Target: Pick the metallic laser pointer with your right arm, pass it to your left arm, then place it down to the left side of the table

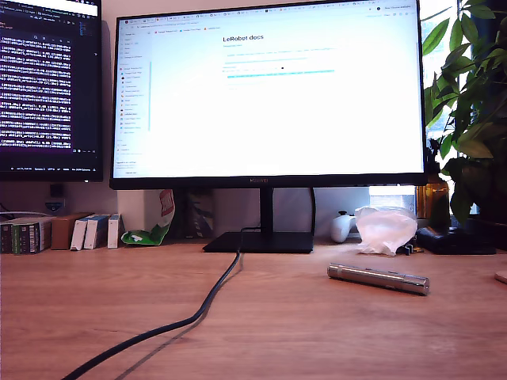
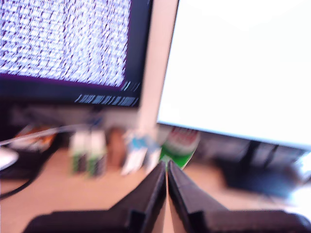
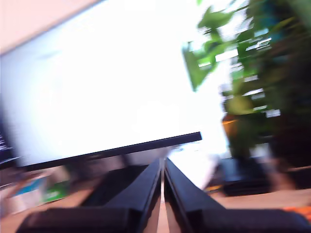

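The black cable (image 1: 198, 313) lies closest in the exterior view, snaking across the wood-grain tabletop (image 1: 277, 340) from the near edge back toward the monitor stand (image 1: 260, 241). Beyond it, toward the exterior view's right, the metallic laser pointer (image 1: 379, 278) rests flat on the wood, slightly angled, untouched and well apart from anything that could lift it.

Neither arm shows in the exterior view. My first gripper (image 2: 167, 167) has its jaws pressed together with nothing between them, aimed at the row of small boxes (image 2: 104, 150) and a green packet (image 2: 179, 145) below the two screens. My second gripper (image 3: 163, 162) is likewise closed and empty, facing the bright monitor (image 3: 97, 97) and the houseplant (image 3: 252, 82). Both wrist views are blurred, so finer detail there is lost.

By my reckoning the task has not begun: the pick, the handover and the final placing are all left to do. The jaws would have to part before they could take the pointer.

The room is a working desk. A large white screen (image 1: 269, 87) fills the middle, a dark terminal screen (image 1: 47, 87) stands at the exterior view's left, leafy stems (image 1: 467, 95) crowd its right edge, and crumpled clear plastic (image 1: 386, 228) sits behind the pointer beside a white controller (image 1: 342, 227).
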### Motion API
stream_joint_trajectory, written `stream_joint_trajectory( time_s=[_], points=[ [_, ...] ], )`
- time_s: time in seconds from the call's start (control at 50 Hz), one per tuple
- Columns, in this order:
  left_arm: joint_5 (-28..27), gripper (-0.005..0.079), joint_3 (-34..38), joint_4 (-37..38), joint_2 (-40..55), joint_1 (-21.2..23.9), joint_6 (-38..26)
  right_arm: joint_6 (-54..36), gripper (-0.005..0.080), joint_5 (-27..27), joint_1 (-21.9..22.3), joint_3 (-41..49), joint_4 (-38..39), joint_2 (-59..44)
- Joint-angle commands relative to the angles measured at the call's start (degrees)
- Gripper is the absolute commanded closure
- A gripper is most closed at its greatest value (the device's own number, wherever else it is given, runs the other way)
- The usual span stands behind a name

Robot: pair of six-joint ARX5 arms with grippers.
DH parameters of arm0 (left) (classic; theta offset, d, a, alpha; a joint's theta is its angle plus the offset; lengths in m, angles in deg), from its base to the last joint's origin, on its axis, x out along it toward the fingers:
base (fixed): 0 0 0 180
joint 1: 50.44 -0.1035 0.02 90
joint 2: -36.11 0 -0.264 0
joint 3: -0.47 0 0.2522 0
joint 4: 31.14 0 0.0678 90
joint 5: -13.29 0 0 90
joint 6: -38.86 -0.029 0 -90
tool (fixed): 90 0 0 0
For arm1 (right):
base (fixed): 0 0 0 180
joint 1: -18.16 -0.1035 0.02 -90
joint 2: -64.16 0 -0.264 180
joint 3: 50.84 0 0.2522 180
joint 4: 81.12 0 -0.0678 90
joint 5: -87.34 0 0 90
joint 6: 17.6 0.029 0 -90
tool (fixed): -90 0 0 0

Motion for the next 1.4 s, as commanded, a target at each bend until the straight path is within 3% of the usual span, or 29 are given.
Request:
stream_joint_trajectory(
  time_s=[0.0,0.26,0.48,0.82,1.14,1.38],
  points=[
    [-1.8,0.0761,-0.3,-0.6,-0.2,-0.2,0.5,0.5,0.0752,1.4,-0.6,-2.1,-0.1,0.3],
    [-4.7,0.0762,-8.2,5.1,1.0,-0.2,0.6,0.5,0.0751,1.4,-0.6,-11.4,-12.3,-0.9],
    [-7.7,0.0761,-15.2,10.6,8.3,-0.2,0.5,0.5,0.0751,1.4,-0.6,-19.8,-19.3,-7.0],
    [-12.3,0.0762,-23.9,16.1,25.4,-0.2,0.0,0.2,0.0752,8.5,-0.6,-31.0,-23.9,-25.3],
    [-15.7,0.0761,-26.7,19.9,37.2,-0.2,-3.7,-1.4,0.0752,15.2,-0.8,-36.8,-29.7,-44.6],
    [-18.2,0.0761,-26.8,19.9,41.7,0.1,-4.7,-5.1,0.0752,15.1,-4.3,-41.5,-34.9,-56.5]
  ],
)
